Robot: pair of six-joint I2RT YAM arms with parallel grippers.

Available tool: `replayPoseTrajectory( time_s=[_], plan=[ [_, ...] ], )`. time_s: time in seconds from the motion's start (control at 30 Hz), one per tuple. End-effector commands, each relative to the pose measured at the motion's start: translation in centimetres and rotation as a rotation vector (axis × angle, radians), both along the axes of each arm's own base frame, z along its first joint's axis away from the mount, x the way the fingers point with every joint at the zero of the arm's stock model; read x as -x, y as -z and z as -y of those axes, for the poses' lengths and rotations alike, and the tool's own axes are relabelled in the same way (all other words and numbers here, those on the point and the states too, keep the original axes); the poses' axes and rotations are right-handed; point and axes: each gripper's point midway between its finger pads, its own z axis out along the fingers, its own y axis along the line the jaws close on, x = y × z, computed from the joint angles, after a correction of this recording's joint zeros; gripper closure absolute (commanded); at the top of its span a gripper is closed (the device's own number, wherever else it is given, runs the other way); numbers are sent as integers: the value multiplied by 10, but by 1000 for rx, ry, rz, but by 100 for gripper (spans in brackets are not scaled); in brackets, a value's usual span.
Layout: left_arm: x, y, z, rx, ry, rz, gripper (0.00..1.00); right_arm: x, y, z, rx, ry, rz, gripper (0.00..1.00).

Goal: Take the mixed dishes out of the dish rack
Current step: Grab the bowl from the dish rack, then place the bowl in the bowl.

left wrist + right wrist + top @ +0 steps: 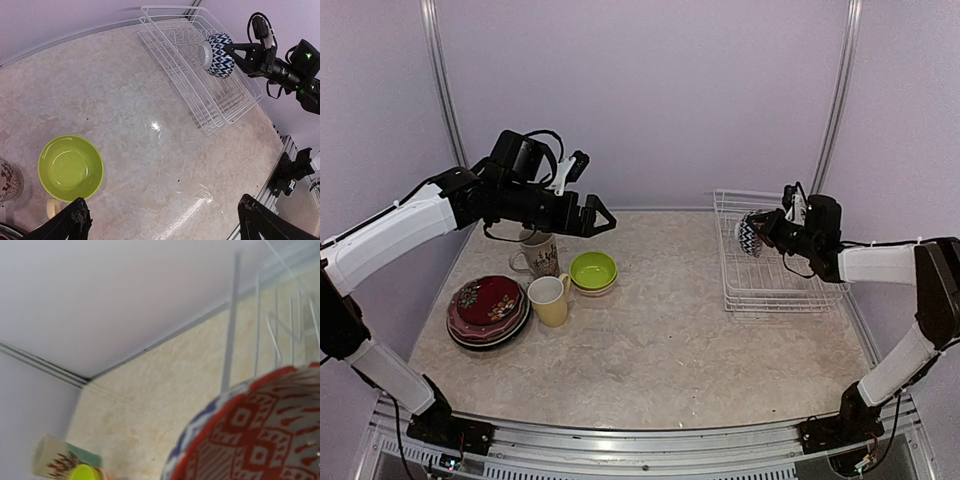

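Spreading across the cell floor, a beige marbled tabletop (670, 350) carries everything. At its far right sits the rectangular white wire dish rack (775, 298), low-sided, with upright prongs.

On the near left lies a stack of round ceramic plates (470, 332), a red floral plate (488, 300) on top. Right of the stack and a little farther back rests a lime-green small bowl (593, 271), mouth up. A pale-yellow mug (549, 299) stands upright between the stack and that bowl, just beside both. A beige patterned mug (538, 254) stands just behind it.

The left gripper (603, 220) hovers above the two mugs, fingers spread wide, holding nothing.

The right gripper (767, 232) pinches the rim of a small blue-and-white zigzag bowl (218, 55), red-patterned inside. The bowl is tipped on its side, foot toward the left, over the rack's far left part. Whether it touches the wires cannot be told.
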Motion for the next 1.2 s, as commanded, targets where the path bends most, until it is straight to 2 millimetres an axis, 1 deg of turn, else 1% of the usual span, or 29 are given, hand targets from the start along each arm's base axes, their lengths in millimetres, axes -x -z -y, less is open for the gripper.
replayPoseTrajectory(
  time_s=[0.0,0.07,0.13,0.2,0.27,0.3,0.37,0.43,0.53,0.6,0.63,0.77,0.8,0.87,1.0,1.1,1.17],
  plan=[
    [0,-6,-2,-6,-21,12,1,15,-44,-12,260,-40,96,100],
    [-2,-10,-6,-6,-43,33,1,22,-62,-21,368,-41,130,100],
    [-3,-15,-11,-4,-66,59,1,34,-72,-39,466,-90,164,100],
    [-5,-22,-19,6,-94,94,1,49,-75,-61,568,-162,199,100],
    [-6,-30,-28,22,-124,122,1,63,-74,-83,648,-221,215,100],
    [-9,-33,-32,31,-144,134,1,74,-71,-97,687,-261,225,100],
    [-11,-42,-46,54,-187,165,1,85,-74,-118,742,-296,267,100],
    [-15,-49,-59,67,-238,190,1,91,-75,-139,778,-341,308,100],
    [-19,-60,-82,100,-312,242,1,98,-65,-179,836,-456,360,100],
    [-19,-73,-100,132,-367,290,1,99,-57,-207,905,-521,414,100],
    [-21,-74,-109,138,-395,304,1,99,-52,-221,933,-556,440,100],
    [-21,-92,-141,171,-486,375,1,90,-39,-276,1001,-664,498,100],
    [-22,-93,-149,169,-512,388,1,89,-33,-293,1019,-695,512,100],
    [-21,-98,-159,179,-540,413,1,89,-26,-316,1054,-735,541,100],
    [-19,-105,-166,195,-552,432,1,88,-6,-349,1098,-800,561,100],
    [-20,-105,-167,204,-549,425,1,88,4,-362,1101,-827,560,100],
    [-21,-104,-167,206,-546,418,1,92,12,-369,1078,-872,555,100]
  ],
)
